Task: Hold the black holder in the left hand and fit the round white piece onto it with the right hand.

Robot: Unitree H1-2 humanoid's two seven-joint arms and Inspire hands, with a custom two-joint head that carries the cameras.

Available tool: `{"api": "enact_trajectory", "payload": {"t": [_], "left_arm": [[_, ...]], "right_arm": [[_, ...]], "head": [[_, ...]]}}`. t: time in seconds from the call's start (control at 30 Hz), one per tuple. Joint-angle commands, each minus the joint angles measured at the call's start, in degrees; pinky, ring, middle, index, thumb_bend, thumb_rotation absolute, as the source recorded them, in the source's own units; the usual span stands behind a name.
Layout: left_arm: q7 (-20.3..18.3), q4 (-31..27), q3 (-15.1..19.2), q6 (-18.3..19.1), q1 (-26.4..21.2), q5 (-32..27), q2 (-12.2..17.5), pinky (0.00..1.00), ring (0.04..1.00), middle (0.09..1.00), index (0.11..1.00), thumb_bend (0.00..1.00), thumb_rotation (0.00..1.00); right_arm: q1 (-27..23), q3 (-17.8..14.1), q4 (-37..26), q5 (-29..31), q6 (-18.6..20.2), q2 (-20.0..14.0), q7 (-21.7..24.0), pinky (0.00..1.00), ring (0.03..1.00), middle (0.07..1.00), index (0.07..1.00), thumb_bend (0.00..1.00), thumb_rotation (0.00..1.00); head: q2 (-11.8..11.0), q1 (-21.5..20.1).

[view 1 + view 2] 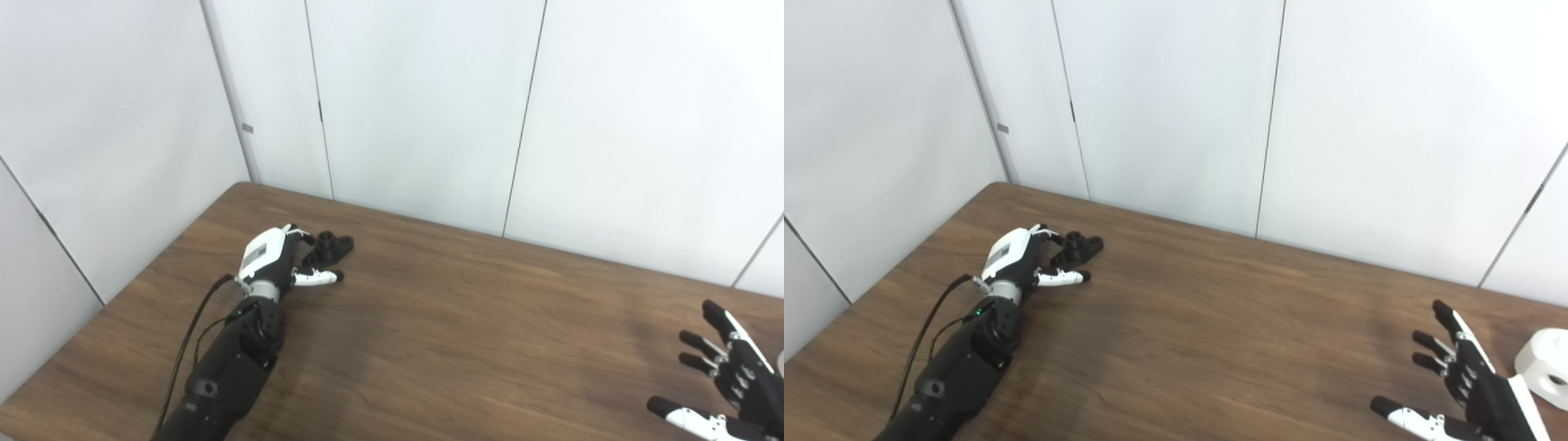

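There, black holder (pixel 332 247) touches left hand's (pixel 274 260) fingertips.

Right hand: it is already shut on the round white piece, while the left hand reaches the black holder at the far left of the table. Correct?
Not quite. The right hand is open, fingers spread, holding nothing; the round white piece lies on the table just beside it, as the right eye view shows. The rest holds: the left hand is at the black holder at the far left.
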Motion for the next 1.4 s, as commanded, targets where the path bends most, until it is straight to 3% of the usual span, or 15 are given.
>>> {"api": "enact_trajectory", "payload": {"t": [0.0,0.33,0.7,0.83,0.9,0.93,1.37], "left_arm": [[0.3,0.8,-0.2,0.4,-1.0,-0.1,0.4,0.94,0.990,0.956,0.736,0.81,0.29],[2.3,2.9,-3.1,2.2,-0.8,3.5,0.9,0.91,0.983,0.949,0.729,0.82,0.30],[3.6,5.1,-3.3,3.0,-1.0,2.8,0.0,0.91,0.984,0.952,0.744,0.79,0.29],[3.9,5.3,-2.4,2.6,-1.1,1.3,-1.2,0.92,0.974,0.930,0.657,0.78,0.20],[4.2,5.7,-2.0,2.2,-1.1,0.4,-2.2,0.95,0.974,0.921,0.524,0.58,0.09],[4.5,6.0,-2.0,2.0,-1.1,0.3,-2.5,0.95,0.964,0.909,0.505,0.55,0.08],[9.8,7.4,-2.9,-2.6,-1.0,-1.0,-5.7,0.97,0.927,0.861,0.485,0.52,0.05]], "right_arm": [[-1.1,-0.5,-2.2,0.6,-0.8,-0.5,0.1,0.81,0.881,0.985,0.944,0.61,0.00],[-0.9,-0.6,-2.5,0.8,-0.7,-0.7,0.2,0.81,0.881,0.982,0.954,0.60,0.00],[-0.7,-0.6,-2.7,0.5,-0.7,-1.2,0.2,0.82,0.876,0.985,0.951,0.60,0.00],[-0.7,-0.7,-2.7,0.7,-0.6,-1.4,0.3,0.83,0.879,0.988,0.953,0.58,0.00],[-0.8,-0.7,-2.5,0.8,-0.6,-1.4,0.4,0.83,0.882,0.992,0.954,0.57,0.00],[-0.8,-0.7,-2.4,0.8,-0.7,-1.4,0.4,0.82,0.878,0.988,0.955,0.58,0.00],[-0.9,-0.5,-2.1,0.7,-1.1,-1.2,0.2,0.80,0.869,0.983,0.951,0.55,0.00]], "head": [[0.1,0.0],[0.6,0.2],[1.0,0.2],[1.1,0.0],[1.3,0.1],[1.3,0.2],[1.2,0.1]]}}
